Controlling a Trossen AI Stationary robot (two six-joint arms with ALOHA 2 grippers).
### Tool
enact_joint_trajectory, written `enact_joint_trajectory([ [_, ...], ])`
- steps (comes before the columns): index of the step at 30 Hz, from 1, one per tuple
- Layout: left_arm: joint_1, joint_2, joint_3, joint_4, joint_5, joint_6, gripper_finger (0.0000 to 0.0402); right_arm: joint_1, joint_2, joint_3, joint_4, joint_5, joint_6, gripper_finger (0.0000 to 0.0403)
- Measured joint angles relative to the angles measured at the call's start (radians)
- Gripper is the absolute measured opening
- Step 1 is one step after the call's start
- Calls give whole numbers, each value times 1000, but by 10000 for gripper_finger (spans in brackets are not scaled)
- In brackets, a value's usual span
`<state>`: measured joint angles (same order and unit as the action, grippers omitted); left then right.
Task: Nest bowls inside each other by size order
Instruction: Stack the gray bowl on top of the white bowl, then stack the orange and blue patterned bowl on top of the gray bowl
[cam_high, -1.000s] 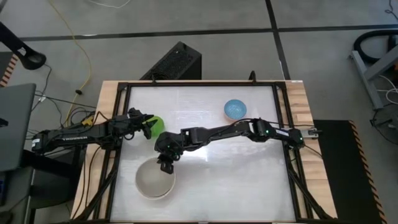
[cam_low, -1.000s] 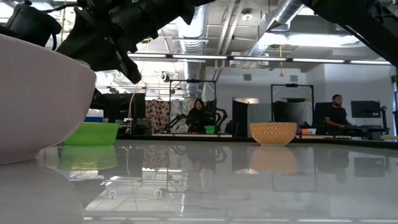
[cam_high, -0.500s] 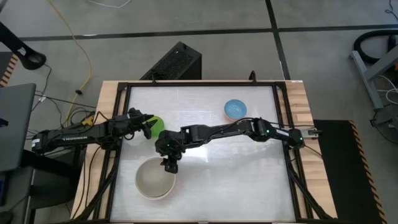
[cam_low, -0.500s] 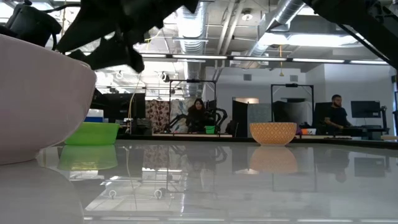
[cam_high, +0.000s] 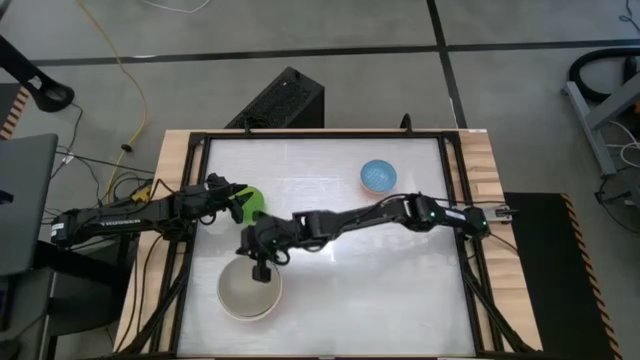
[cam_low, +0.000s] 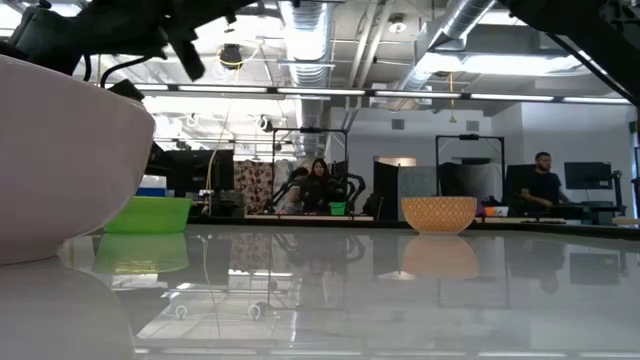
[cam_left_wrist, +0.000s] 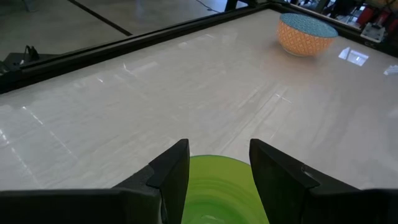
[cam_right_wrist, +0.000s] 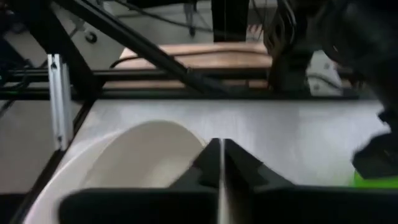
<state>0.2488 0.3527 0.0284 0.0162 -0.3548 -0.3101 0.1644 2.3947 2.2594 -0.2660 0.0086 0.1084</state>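
Note:
The large cream-white bowl (cam_high: 250, 290) stands near the table's front left, with a greyer inside; whether the grey-beige bowl lies in it I cannot tell. It fills the left of the low view (cam_low: 60, 160). My right gripper (cam_high: 262, 262) is shut and empty just above its far rim (cam_right_wrist: 155, 134). The green bowl (cam_high: 253, 200) stands at the table's left. My left gripper (cam_left_wrist: 217, 168) is open over it, one finger on each side. The light blue bowl (cam_high: 378, 176), with an orange patterned outside (cam_left_wrist: 305, 34), stands at the far right. My left gripper stands open over the green bowl (cam_left_wrist: 217, 186), coming level from the table's left. I cannot tell whether its fingers (cam_left_wrist: 171, 174) touch the bowl.
A black frame (cam_high: 200, 140) runs round the white table top, with wooden strips at the left and right sides. The middle and the near right of the table are bare white surface (cam_high: 380, 280). People sit at desks in the room behind.
My right gripper, still shut, has risen above the large bowl's far rim and shifted a little toward the table's left edge. The bowls have kept their places.

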Motion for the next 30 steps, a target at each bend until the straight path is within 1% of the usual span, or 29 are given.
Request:
enact_joint_trajectory([
  [1,0,0,0,0,0,0,158,8,0,-11,30,25,-9,15],
  [3,0,0,0,0,0,0,158,24,2,-24,73,72,-8,16],
  [6,0,0,0,0,0,0,158,41,13,-67,199,145,-17,11],
  [9,0,0,0,-1,0,0,158,57,55,-78,264,209,-36,5],
  [11,0,-1,0,0,1,0,158,63,72,-80,266,237,-34,5],
  [14,0,0,0,0,2,0,158,65,98,-77,301,251,-25,5],
  [21,0,0,0,-1,2,0,158,54,122,-79,293,264,-42,4],
  [25,0,0,0,-1,3,0,158,48,54,-79,232,264,-83,5],
  [27,0,0,0,-2,3,0,158,43,-3,-79,158,264,-107,5],
  [30,0,0,0,-2,3,0,158,38,-108,-78,-42,264,-117,5],
])
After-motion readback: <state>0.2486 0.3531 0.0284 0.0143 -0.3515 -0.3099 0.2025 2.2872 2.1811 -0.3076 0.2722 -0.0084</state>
